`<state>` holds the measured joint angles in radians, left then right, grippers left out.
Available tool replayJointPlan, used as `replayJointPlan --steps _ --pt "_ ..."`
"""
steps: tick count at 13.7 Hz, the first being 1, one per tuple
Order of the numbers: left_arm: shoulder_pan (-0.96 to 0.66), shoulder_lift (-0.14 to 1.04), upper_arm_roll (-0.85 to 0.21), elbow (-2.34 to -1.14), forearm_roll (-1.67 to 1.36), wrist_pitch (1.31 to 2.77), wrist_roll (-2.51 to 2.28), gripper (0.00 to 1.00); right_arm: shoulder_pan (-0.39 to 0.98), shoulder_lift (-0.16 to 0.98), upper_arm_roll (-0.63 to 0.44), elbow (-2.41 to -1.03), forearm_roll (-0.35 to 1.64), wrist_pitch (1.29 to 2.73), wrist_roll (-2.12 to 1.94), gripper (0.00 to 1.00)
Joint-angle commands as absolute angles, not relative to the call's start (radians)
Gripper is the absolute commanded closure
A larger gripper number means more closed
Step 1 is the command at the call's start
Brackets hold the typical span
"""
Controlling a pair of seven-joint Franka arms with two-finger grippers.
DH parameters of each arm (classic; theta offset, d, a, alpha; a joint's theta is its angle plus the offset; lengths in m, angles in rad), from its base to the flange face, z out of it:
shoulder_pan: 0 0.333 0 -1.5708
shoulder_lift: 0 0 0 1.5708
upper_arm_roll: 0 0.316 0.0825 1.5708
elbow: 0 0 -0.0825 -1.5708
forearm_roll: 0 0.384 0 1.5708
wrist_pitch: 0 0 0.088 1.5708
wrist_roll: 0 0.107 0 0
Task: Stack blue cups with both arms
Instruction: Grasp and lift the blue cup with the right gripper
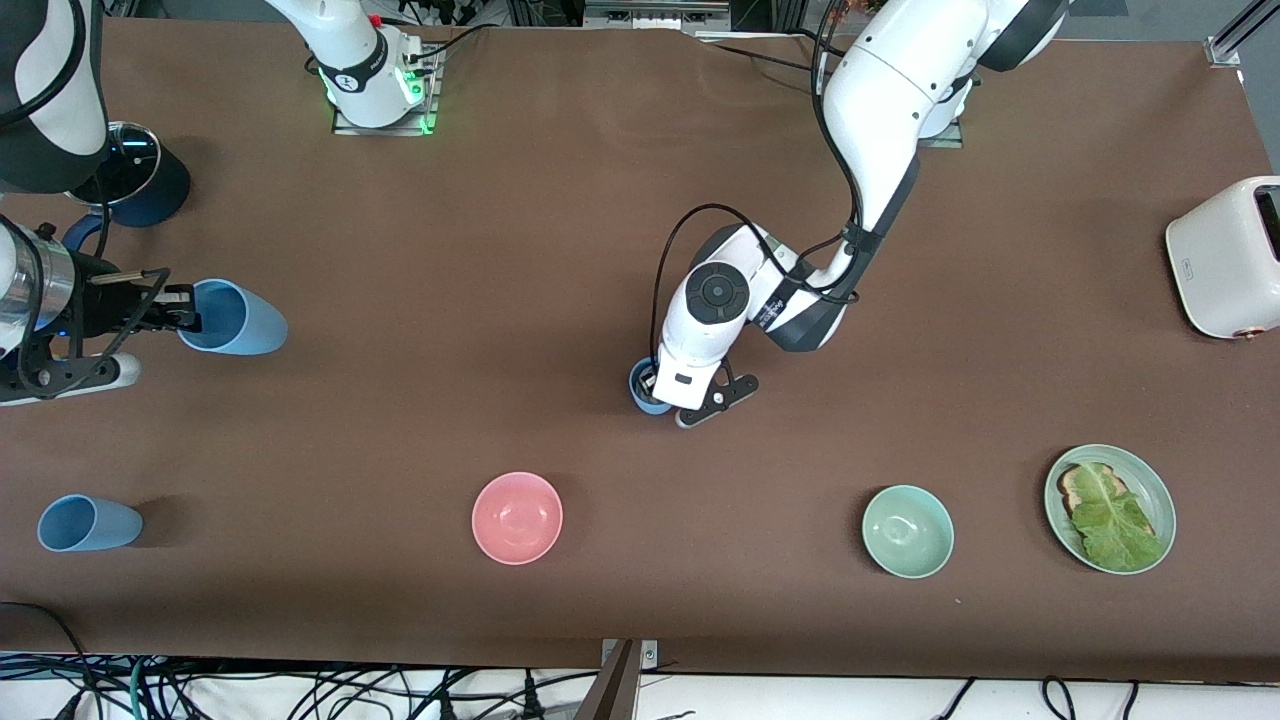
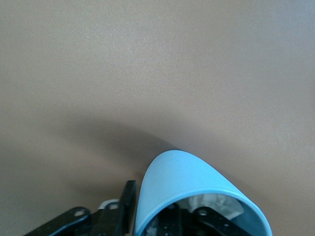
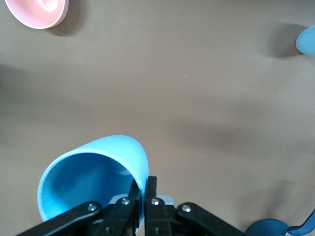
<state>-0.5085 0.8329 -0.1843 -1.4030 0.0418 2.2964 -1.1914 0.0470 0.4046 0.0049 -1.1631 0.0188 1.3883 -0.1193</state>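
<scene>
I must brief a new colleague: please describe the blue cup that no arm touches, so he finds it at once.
Start at the right arm's end of the table, along the edge nearest the front camera. The free blue cup stands there alone, upright, well apart from the pink bowl. Each of the other two blue cups has a tool at it.

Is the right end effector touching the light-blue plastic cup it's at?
Touching. The right wrist view shows the right end effector with its fingers pinched on the rim wall of the light-blue plastic cup, no gap. The front view agrees.
</scene>
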Motion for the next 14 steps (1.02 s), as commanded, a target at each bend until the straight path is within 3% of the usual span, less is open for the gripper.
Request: replayJointPlan --steps 1,2,4,6,14 --pt "-0.518 0.833 -0.17 -1.388 0.069 2.295 -1.19 0.42 0.051 0.402 0.014 -1.14 0.014 1.364 -0.115 1.0" --pt "-0.518 0.831 -0.169 -1.388 0.071 2.295 -1.19 0.24 0.058 0.396 0.014 -1.14 0.014 1.364 -0.114 1.0" --pt "-0.518 0.827 -0.169 -1.388 0.121 2.295 -1.161 0.16 0.069 0.394 0.014 -1.14 0.014 1.364 -0.109 1.0" --pt "-0.518 0.827 -0.17 -1.388 0.152 2.295 -1.158 0.0 0.081 0.393 0.015 -1.14 0.015 1.373 -0.101 1.0" --pt "-0.52 0.804 -0.176 -1.385 0.146 2.292 -1.17 0.0 0.238 0.387 0.011 -1.144 0.018 1.419 0.141 1.0"
